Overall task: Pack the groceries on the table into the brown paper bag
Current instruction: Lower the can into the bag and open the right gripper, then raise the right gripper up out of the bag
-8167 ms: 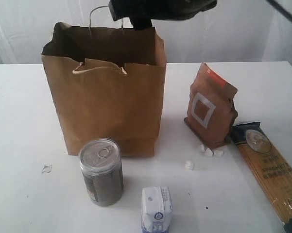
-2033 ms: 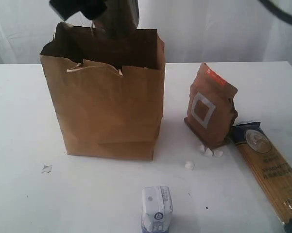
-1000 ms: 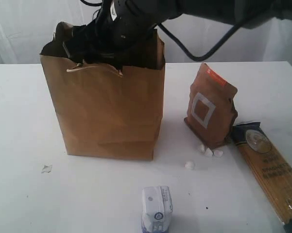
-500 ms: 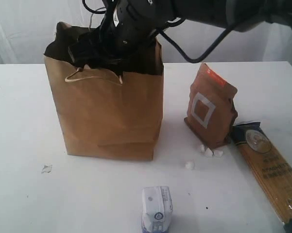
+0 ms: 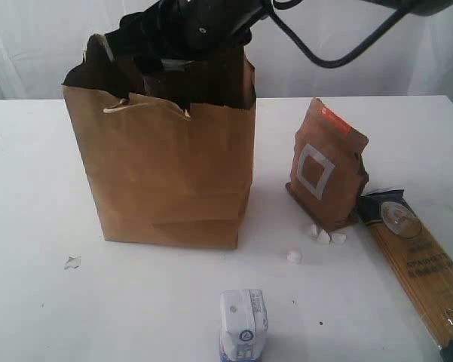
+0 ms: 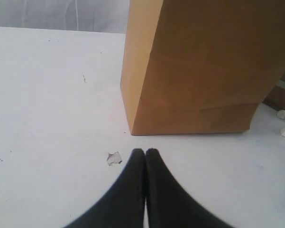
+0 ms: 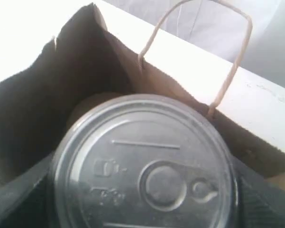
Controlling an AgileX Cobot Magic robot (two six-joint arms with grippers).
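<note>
My right gripper [image 7: 144, 199] is shut on the pull-tab can [image 7: 144, 166], whose grey lid fills the right wrist view. It hangs at the open mouth of the brown paper bag [image 5: 166, 166], with the dark inside of the bag [image 7: 38, 104] below. In the exterior view the right arm [image 5: 192, 26] hangs over the bag's torn rim. A brown pouch with a white square [image 5: 325, 164], a spaghetti pack [image 5: 418, 264] and a small white carton [image 5: 243, 324] stay on the white table [image 5: 30, 188]. My left gripper [image 6: 145, 151] is shut and empty, well above the table beside the bag [image 6: 204, 71].
White crumbs [image 5: 325, 235] lie at the pouch's foot, with one more [image 5: 293, 256] a little nearer the front. A small paper scrap [image 5: 72, 262] lies left of the bag, close to the left fingertips [image 6: 137, 154] in the left wrist view.
The right arm with the can has sunk a little at the bag's mouth. The bag's top has swayed slightly left. The left arm and the other groceries have not moved.
</note>
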